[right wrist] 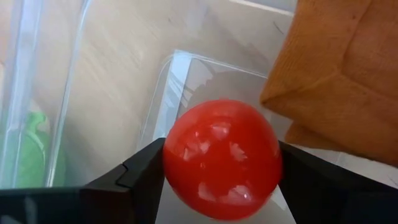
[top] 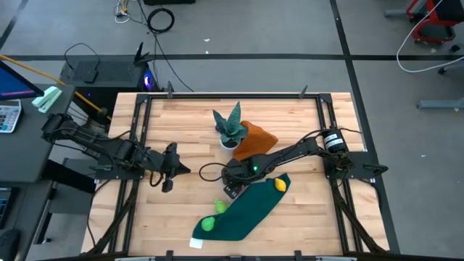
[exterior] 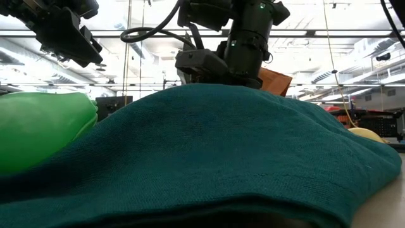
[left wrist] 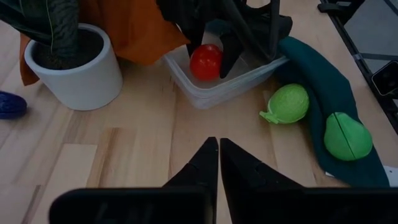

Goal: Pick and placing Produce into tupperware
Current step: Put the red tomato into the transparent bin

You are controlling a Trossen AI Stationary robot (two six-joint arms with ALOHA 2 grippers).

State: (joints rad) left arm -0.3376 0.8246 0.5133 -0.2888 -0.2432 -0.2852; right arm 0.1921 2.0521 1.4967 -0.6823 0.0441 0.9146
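Note:
My right gripper (top: 232, 183) reaches down into the clear tupperware (left wrist: 211, 87) and is shut on the red ball (right wrist: 221, 158). The tupperware stands on the wood between the orange cloth (left wrist: 134, 28) and the dark green cloth (top: 250, 206). One green piece (left wrist: 287, 102) lies on the wood beside the box. The other green piece (left wrist: 347, 137) and the yellow one (top: 279, 185) lie on the green cloth. The purple piece (left wrist: 9, 104) lies by the plant pot. My left gripper (left wrist: 218, 149) hovers shut over the table's left half, touching nothing. My right gripper pinches the red ball at its widest part (right wrist: 171, 162), one finger (right wrist: 140, 174) on each side. The fingers come from above, pointing down into the tupperware. The ball sits low inside the box (left wrist: 206, 62); whether it touches the floor I cannot tell.
A spiky plant in a white pot (left wrist: 78, 71) stands close to the tupperware, with the orange cloth bunched behind it. The green cloth runs toward the near edge. Bare wood lies between my left gripper and the box. A frame rail (top: 138, 130) borders the table.

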